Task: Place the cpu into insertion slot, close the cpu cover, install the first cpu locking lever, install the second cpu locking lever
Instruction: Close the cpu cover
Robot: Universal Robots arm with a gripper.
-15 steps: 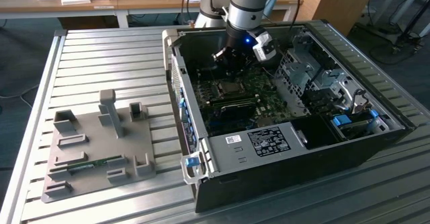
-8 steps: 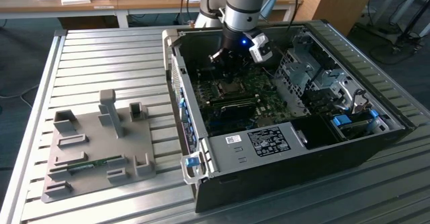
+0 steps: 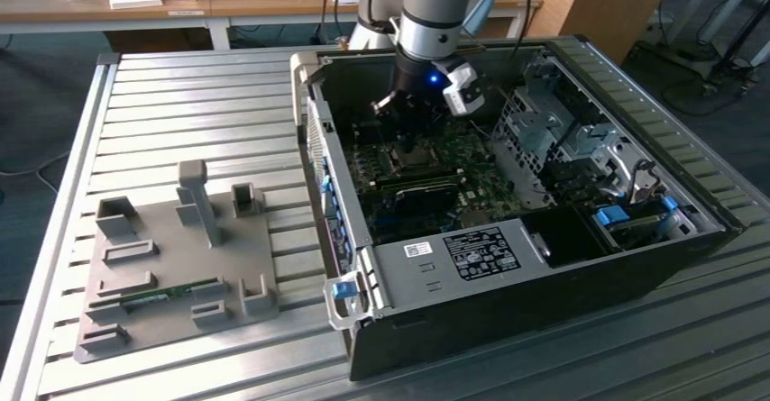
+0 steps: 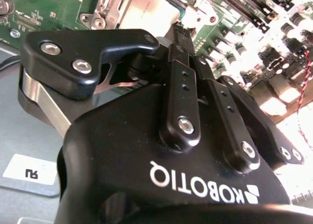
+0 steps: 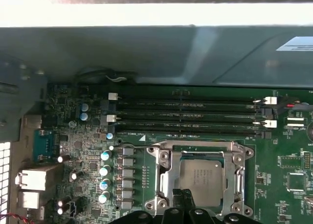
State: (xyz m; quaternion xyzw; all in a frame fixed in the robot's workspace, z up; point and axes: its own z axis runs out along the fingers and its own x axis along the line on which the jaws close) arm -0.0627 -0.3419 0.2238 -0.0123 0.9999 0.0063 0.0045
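Workbench scene, read from the exterior view's left to its right. Well away from my gripper (image 3: 416,131), a grey fixture tray (image 3: 180,266) lies on the slatted metal table (image 3: 193,86). Further right stands an open computer case (image 3: 542,315). My arm extends down into it, with the gripper hanging close over the green motherboard (image 3: 475,180). In both wrist views my fingers (image 4: 182,87) are pressed together, with nothing visible between them. In the first wrist view the cpu (image 5: 202,180) sits flat in its socket just beyond my fingertips, its silvery-grey top facing up. The cpu cover (image 5: 165,177) lies flat around it, framing the chip. Farther out, past the socket, run long black memory slots (image 5: 186,114). A white-labelled grey metal box (image 3: 481,252) sits inside the case, apart from my gripper.
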